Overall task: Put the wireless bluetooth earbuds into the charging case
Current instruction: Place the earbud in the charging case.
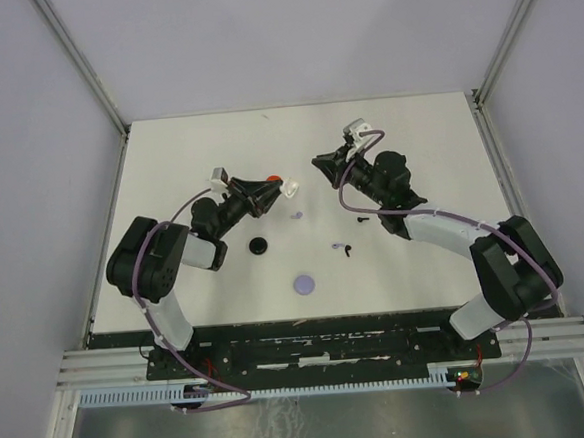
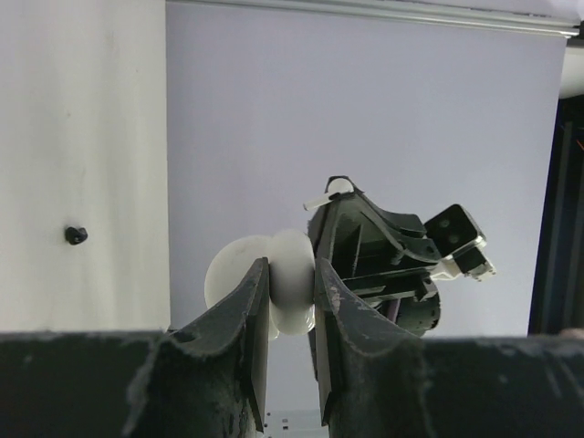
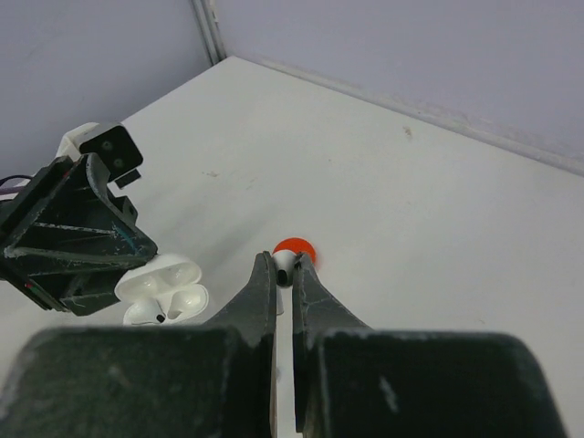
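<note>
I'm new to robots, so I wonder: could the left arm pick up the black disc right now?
Probably not yet. The black disc lies in the open with nothing on it, but the left gripper is shut on the white charging case, so it has no free grip.

Top view down on table [image 1: 187, 156], wrist views close, facing each other

Table [image 1: 168, 167] bears lavender disc [image 1: 305, 284], black disc [image 1: 259, 245], lavender earbud [image 1: 295, 216].
</note>
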